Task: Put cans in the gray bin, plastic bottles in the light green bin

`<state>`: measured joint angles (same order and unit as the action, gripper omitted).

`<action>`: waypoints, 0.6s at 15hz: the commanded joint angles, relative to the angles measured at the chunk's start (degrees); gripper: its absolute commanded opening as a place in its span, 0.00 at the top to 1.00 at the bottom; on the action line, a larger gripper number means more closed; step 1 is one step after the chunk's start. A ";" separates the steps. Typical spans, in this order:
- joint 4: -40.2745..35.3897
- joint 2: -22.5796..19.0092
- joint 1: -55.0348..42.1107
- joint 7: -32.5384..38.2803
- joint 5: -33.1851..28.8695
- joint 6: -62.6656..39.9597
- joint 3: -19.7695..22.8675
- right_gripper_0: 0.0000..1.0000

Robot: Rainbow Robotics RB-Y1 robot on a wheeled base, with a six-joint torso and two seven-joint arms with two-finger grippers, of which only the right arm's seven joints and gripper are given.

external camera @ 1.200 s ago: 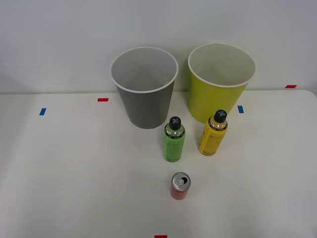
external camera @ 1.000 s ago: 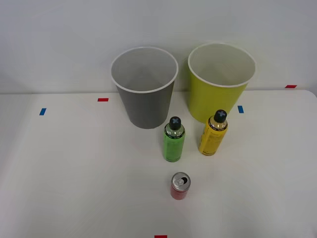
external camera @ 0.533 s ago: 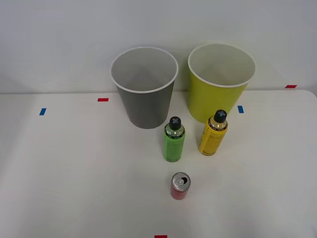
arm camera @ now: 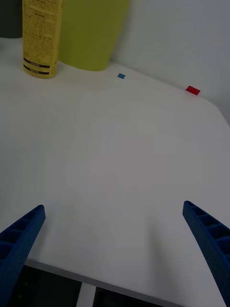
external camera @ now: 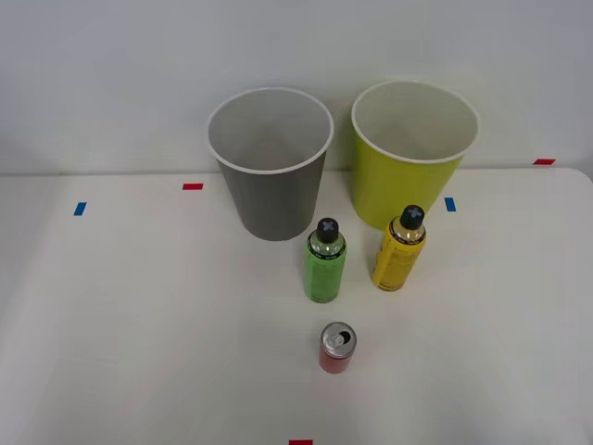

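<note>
Right gripper [arm camera: 115,254]: jaws spread wide, nothing between them; the two blue ribbed fingers [arm camera: 19,240] sit above the near edge of the white surface [arm camera: 120,158].

From the wrist camera: bare surface ahead of the gripper, then the yellow-labelled bottle [arm camera: 43,38] upright, well apart from the fingers. Light green bin [arm camera: 93,31] just behind and beside that bottle. Blue tape mark [arm camera: 121,76] and red tape mark [arm camera: 192,89] on the surface farther out.

Front view:
- Red can [external camera: 336,348] upright, pull-tab top facing up, nearest of the items, at centre.
- Green-labelled bottle [external camera: 325,261] upright, black cap on, beyond the can.
- Yellow-labelled bottle to its right, upright, black cap on, apart from the green one.
- Gray bin [external camera: 270,176] at far centre-left, upright, white rim, holds nothing.
- Light green bin to its right, upright, holds nothing; the two bins stand close together without touching.
</note>
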<state>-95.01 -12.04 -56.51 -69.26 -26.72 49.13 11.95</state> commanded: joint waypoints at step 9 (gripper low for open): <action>0.00 0.00 0.00 0.00 0.00 0.00 0.00 0.00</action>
<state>-95.01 -12.04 -56.51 -69.26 -26.72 49.13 11.95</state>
